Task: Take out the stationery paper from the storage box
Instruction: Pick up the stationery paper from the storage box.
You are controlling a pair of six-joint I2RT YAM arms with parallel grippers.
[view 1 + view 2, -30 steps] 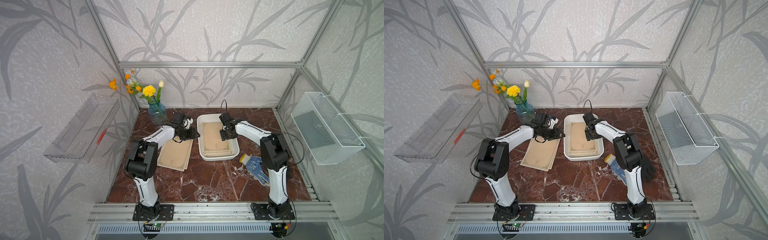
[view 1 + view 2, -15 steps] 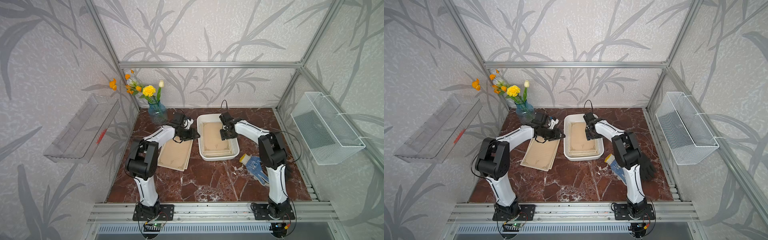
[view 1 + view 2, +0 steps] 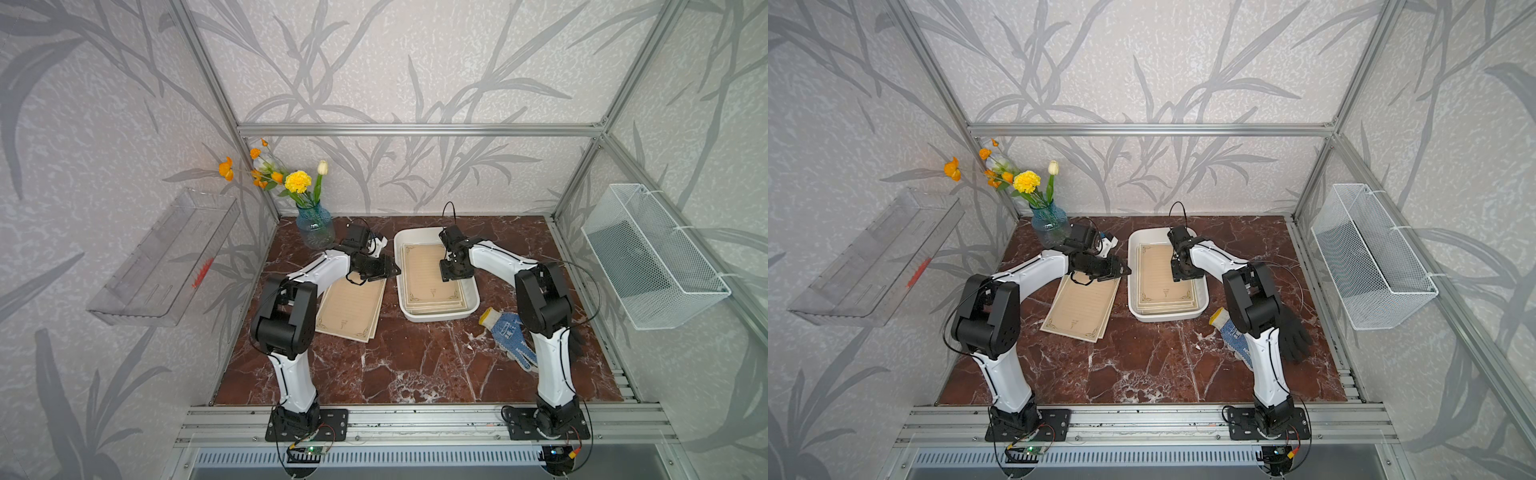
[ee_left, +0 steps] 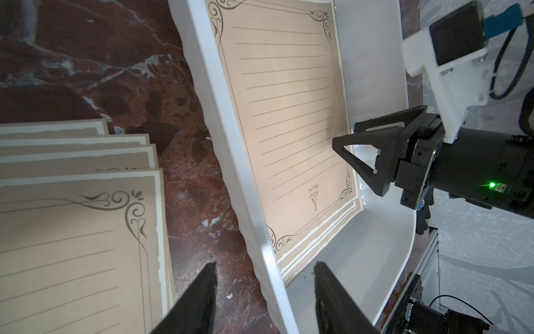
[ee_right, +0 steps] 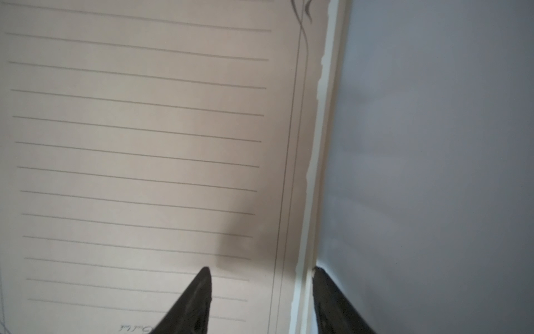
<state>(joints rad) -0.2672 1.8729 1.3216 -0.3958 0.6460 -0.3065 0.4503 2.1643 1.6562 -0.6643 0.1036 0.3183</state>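
Note:
The white storage box (image 3: 436,316) (image 3: 1167,316) stands mid-table with a stack of tan stationery paper (image 3: 424,274) (image 3: 1158,272) inside. More sheets (image 3: 351,307) (image 3: 1079,307) lie fanned on the table to its left. My left gripper (image 3: 392,272) (image 3: 1123,270) is open, its jaws astride the box's left rim (image 4: 231,173) without touching it; in the left wrist view the gripper (image 4: 265,264) has one jaw outside the box and one inside. My right gripper (image 3: 446,276) (image 3: 1177,276) (image 4: 345,134) points down into the box, open. In the right wrist view this gripper (image 5: 261,269) has one fingertip over the top sheet (image 5: 144,144) and the other at the stack's edge by the box wall (image 5: 433,144).
A blue vase of flowers (image 3: 314,226) stands at the back left. A blue-and-white glove (image 3: 509,332) and a black glove (image 3: 1293,336) lie right of the box. A wire basket (image 3: 652,257) hangs on the right wall, a clear shelf (image 3: 166,257) on the left wall.
The right arm's elbow has drifted slightly left. Both grippers stay where they were, still open.

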